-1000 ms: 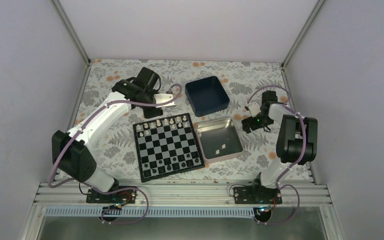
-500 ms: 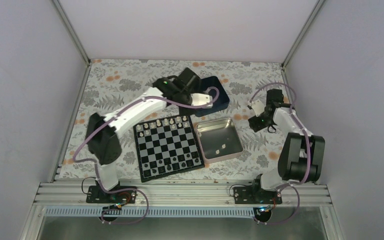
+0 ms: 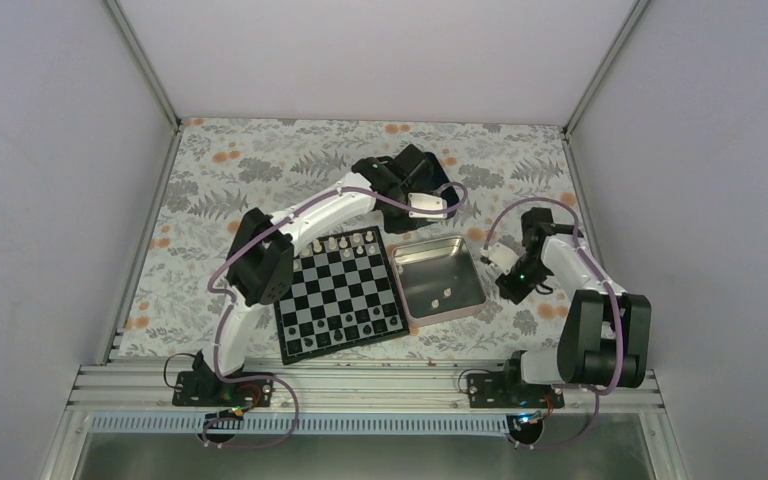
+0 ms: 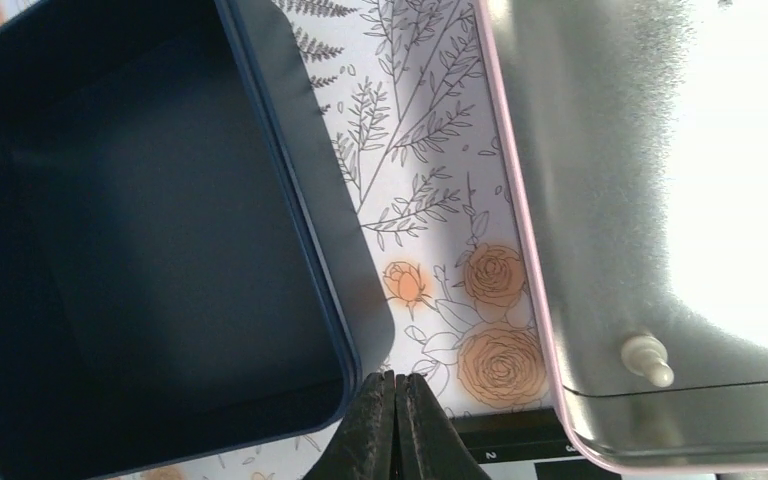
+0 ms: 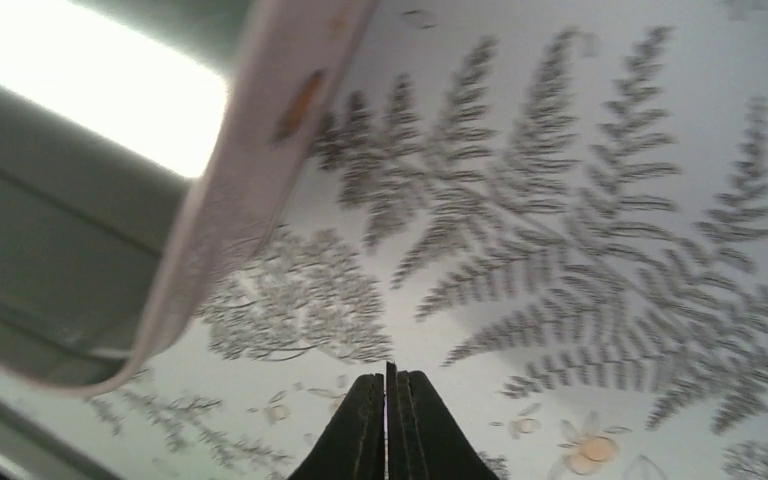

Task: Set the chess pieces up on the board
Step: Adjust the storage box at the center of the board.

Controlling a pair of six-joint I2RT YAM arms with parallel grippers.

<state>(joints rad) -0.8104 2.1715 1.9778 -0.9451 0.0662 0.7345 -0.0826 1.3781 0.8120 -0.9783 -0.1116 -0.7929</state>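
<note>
Left of the silver tin (image 3: 438, 280), the board (image 3: 335, 290) carries chess pieces (image 3: 345, 241) on its far row; the left gripper (image 4: 392, 395), fingers pressed together on nothing, hangs beside the blue box (image 4: 140, 230); 1 cream piece (image 4: 648, 360) near the tin's wall could skid away rather than be pinched; it lies flat, long axis diagonal, tip lower-right; the right gripper (image 5: 388, 385), likewise closed and empty, hovers over cloth (image 5: 610, 200)

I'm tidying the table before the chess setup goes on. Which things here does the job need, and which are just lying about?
Needed:
- tiny cream-white chess pieces
- square black-and-grey checkered chessboard

Lying about:
- silver rectangular tin, merely holding three cream pieces
- dark blue square box
- tiny black pieces on the chessboard's near side
</note>
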